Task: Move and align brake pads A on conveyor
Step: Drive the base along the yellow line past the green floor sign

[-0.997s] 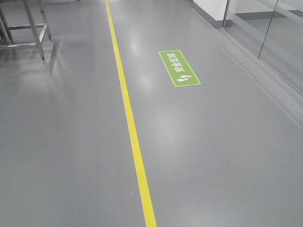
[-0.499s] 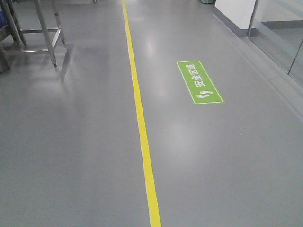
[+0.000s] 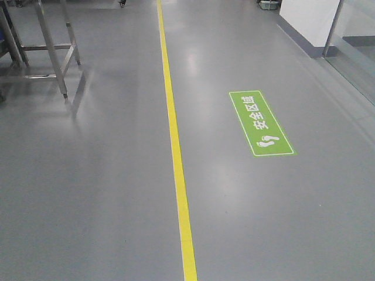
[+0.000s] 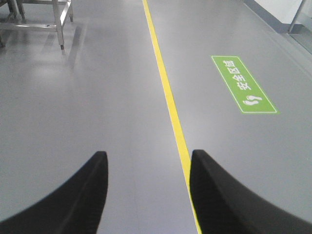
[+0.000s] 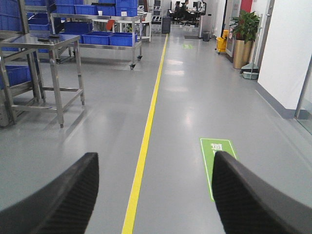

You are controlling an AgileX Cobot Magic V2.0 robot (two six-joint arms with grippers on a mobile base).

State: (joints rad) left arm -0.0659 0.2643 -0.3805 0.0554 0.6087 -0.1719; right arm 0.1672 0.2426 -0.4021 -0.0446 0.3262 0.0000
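Two pairs of jaws stand wide apart and hold nothing. The left gripper (image 4: 147,155) hangs over bare grey floor (image 3: 88,193), and the right gripper (image 5: 156,155) looks down a long aisle. Neither the brake pads nor the conveyor shows in any view, so I cannot tell where they lie relative to the jaws.

A yellow line (image 3: 179,175) runs along the floor and passes between both pairs of jaws; in the left wrist view it slips under the right-hand finger. A green floor sign (image 3: 261,124) with white footprints lies to the right of the line, partly hidden by a finger in the right wrist view. A steel tabletop (image 5: 34,41) on thin legs stands to the left of the line. Further down that side is a rack of blue bins (image 5: 97,38). A potted plant (image 5: 246,24) stands by the white wall (image 5: 287,53) on the right.
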